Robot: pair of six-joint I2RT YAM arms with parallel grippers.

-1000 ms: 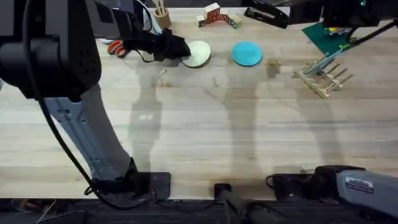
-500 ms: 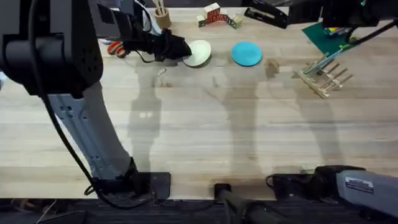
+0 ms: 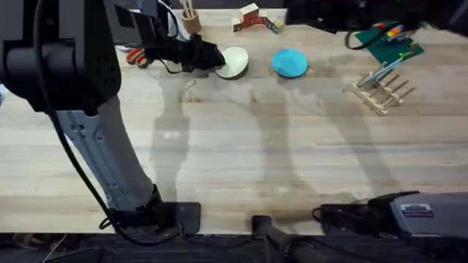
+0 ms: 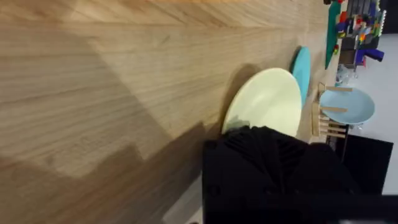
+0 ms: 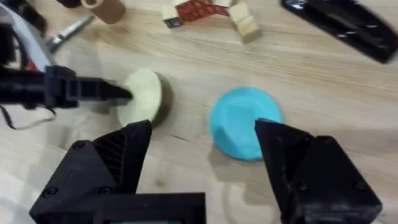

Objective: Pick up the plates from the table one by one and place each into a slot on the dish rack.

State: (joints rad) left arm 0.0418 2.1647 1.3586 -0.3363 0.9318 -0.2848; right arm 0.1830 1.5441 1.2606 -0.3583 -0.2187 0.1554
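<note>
A cream plate [image 3: 234, 62] lies at the back of the table [image 3: 241, 153], its left edge tipped up. My left gripper [image 3: 213, 58] is shut on that edge, and its black fingers [image 4: 267, 155] cover the near rim of the cream plate [image 4: 267, 102]. A blue plate [image 3: 289, 63] lies flat just to the right. My right gripper [image 5: 204, 127] hangs open above the blue plate [image 5: 239, 121], with the cream plate [image 5: 144, 96] to one side. The dish rack [image 3: 380, 93] stands at the right with a light blue plate [image 4: 348, 107] upright between its pegs.
Orange-handled scissors [image 3: 135, 55], a wooden cup [image 3: 191, 20] and red and white bricks [image 3: 252, 16] line the back edge. A black tool [image 5: 342, 25] lies behind the blue plate. A green baseplate [image 3: 387, 44] sits behind the rack.
The right arm has swung left from over the rack along the back of the table to above the blue plate. The left arm and cream plate have not moved.
</note>
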